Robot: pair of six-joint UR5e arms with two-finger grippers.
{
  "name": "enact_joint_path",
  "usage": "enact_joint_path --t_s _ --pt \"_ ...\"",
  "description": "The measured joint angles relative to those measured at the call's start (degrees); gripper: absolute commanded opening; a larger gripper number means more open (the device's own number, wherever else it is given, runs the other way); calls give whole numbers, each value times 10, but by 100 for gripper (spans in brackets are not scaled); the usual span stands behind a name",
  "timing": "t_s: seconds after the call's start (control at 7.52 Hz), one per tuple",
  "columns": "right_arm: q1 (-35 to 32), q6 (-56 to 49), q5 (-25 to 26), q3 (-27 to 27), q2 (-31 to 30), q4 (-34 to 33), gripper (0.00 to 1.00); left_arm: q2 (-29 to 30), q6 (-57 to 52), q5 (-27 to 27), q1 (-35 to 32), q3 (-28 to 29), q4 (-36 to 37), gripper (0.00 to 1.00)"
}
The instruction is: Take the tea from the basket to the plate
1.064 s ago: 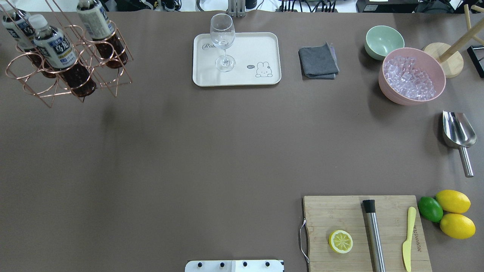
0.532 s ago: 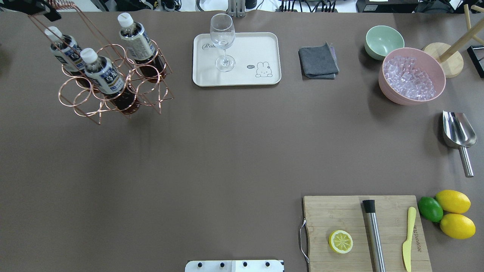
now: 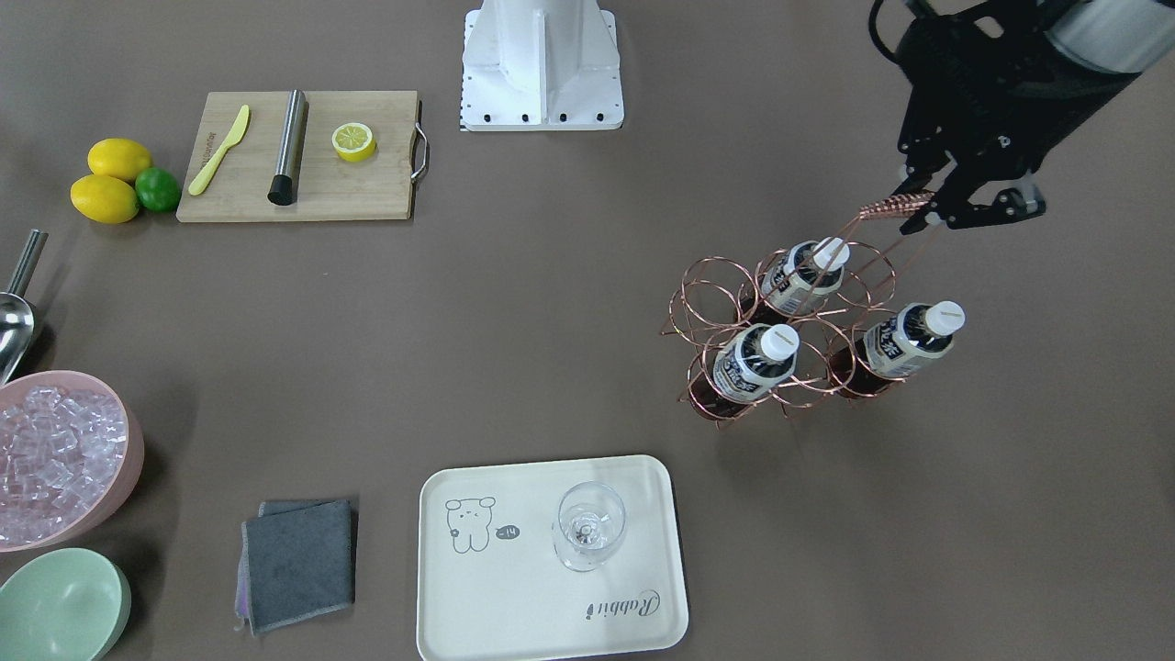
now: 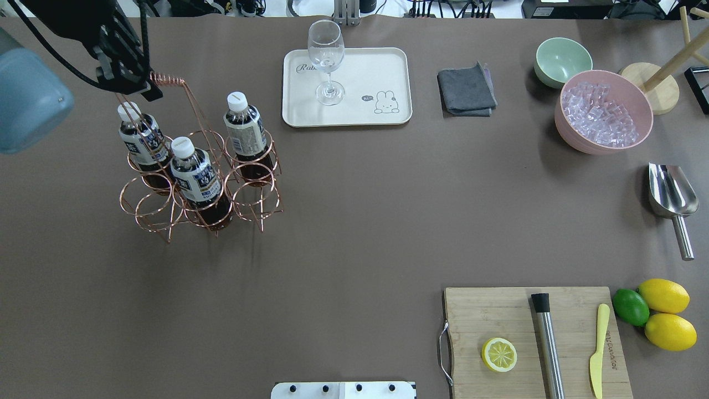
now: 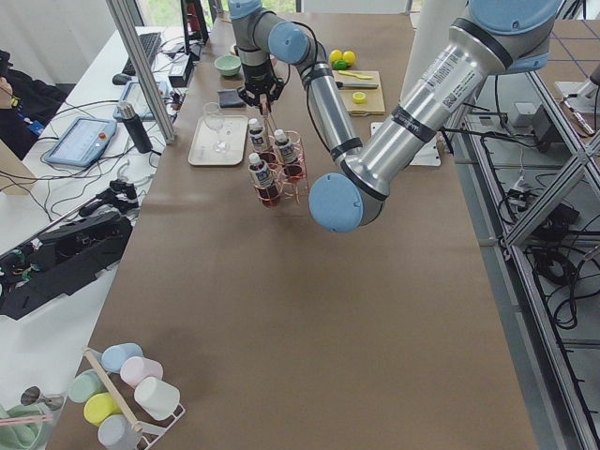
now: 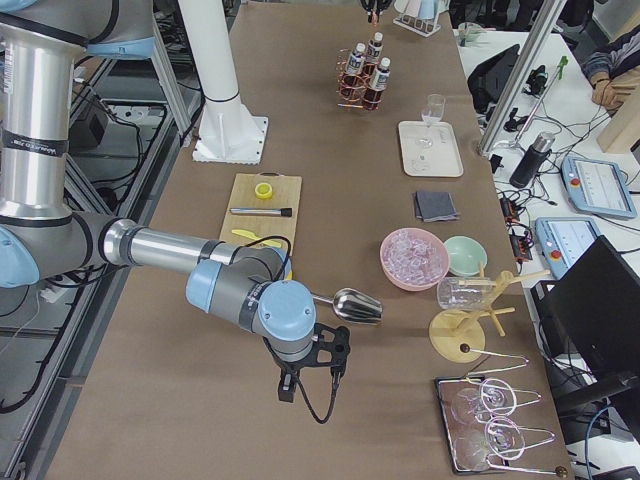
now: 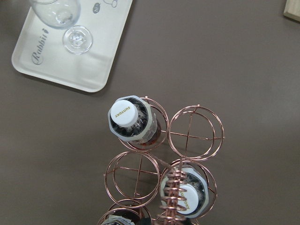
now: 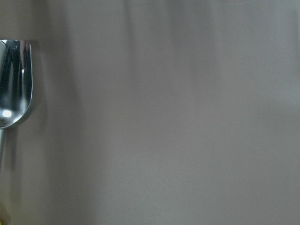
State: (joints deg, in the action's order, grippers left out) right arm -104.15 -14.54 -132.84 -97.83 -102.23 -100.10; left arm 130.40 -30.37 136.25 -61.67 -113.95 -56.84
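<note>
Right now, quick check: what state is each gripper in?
Left gripper: closed on the coiled handle of the basket.
Right gripper: in view only from the right side camera; open.

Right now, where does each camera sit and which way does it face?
Front: across the table, facing the robot's base; left gripper holds the basket.
Overhead: behind the robot, looking forward and down; left arm shows.
Exterior left: table's left end; left arm near.
Exterior right: table's right end; right arm near.
Left wrist: straight down on basket and plate.
Right wrist: down on the scoop; no fingers.
Shared: front and overhead show the basket.
</note>
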Motion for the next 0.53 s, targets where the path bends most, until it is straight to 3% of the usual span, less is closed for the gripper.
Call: enact_joint_path --t_s 0.27,0.53 --pt "-7 -2 -4 8 -15 0 100 10 65 -1 39 -25 -1 0" --pt "-59 -38 -43 -38 -77 0 100 25 109 0 69 -36 -4 0"
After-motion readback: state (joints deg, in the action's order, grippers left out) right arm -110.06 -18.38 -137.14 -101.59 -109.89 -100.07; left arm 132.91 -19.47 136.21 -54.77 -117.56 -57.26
